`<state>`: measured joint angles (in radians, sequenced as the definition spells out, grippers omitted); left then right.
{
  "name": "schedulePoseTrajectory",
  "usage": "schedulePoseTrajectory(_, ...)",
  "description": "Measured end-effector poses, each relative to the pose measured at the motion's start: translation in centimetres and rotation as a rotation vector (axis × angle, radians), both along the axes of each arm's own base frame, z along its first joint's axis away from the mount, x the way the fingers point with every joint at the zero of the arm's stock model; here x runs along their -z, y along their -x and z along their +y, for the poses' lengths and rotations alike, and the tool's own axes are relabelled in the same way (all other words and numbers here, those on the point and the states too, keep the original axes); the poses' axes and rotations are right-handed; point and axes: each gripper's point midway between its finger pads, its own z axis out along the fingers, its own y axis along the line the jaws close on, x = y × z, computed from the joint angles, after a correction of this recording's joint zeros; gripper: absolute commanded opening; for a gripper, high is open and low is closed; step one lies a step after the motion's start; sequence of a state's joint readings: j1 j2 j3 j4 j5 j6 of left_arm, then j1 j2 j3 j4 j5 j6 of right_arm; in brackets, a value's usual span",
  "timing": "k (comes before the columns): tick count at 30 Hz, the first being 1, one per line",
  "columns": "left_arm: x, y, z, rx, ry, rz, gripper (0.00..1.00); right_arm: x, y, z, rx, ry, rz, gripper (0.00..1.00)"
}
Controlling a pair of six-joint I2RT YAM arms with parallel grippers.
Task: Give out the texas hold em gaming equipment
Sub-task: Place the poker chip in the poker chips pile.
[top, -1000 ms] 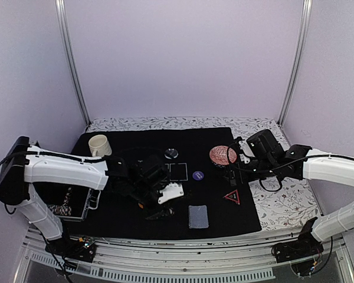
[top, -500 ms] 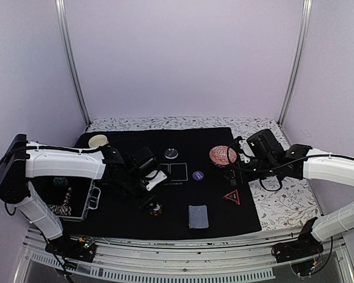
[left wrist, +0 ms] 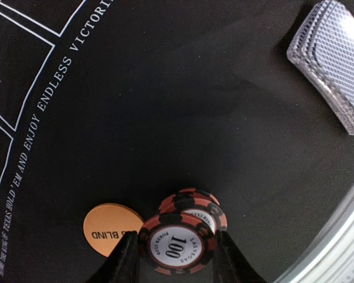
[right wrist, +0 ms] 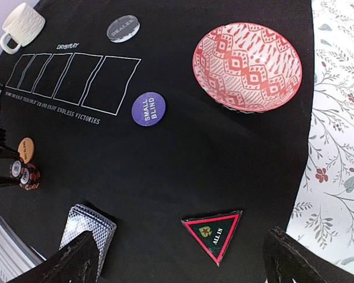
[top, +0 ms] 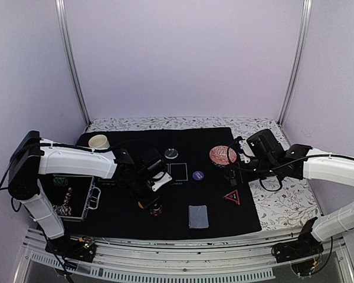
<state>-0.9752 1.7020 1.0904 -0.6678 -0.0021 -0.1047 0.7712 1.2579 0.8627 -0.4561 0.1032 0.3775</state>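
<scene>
The red-and-black striped poker chip (left wrist: 176, 243), marked 100, sits pinched by its rim between the fingers of the left gripper (left wrist: 177, 268). It lies flat with its face toward the wrist camera. Being round, it has no long axis, and whether it rests on the mat or hangs just above it cannot be told. A second striped chip (left wrist: 196, 207) touches it at 1 o'clock, partly beneath it. The orange round big-blind disc (left wrist: 109, 229) lies just beside it at 9 o'clock.

Seen from above, this group is at 7 o'clock on the black felt mat (top: 124, 221). The deck of blue-grey patterned cards (top: 198, 216) lies at 5 o'clock, its long axis running 12 to 6. The purple small-blind disc (top: 197, 175) is at 2 o'clock, the clear silver-grey dealer disc (top: 171, 154) at 12 and the red-edged black triangle marker (top: 232, 197) at 4. The right gripper (top: 231, 173) hangs spread wide and empty near the red patterned bowl (top: 223, 155).

Judging by this, the markers are laid out and chip placing has only begun. The deck is undealt, and the open case (top: 71, 200) at 9 o'clock seems to hold more chips.
</scene>
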Motion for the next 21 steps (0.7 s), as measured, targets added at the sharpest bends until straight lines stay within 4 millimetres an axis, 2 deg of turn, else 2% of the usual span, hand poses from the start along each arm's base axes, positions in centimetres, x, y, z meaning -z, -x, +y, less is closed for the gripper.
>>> schedulePoseTrajectory(5,0.30,0.03,0.02,0.008,-0.013,-0.005,0.45,0.00,0.00,0.00,0.000,0.000,0.000,0.99)
schedulePoseTrajectory(13,0.90,0.33,-0.12,0.021,-0.024,0.005,0.47,0.00,0.00,0.00,0.000,0.000,0.000,0.99)
schedulePoseTrajectory(21,1.01,0.39,-0.22,0.023,-0.025,0.006,0.60,0.14,-0.03,0.04,-0.004,0.007,0.003,0.99)
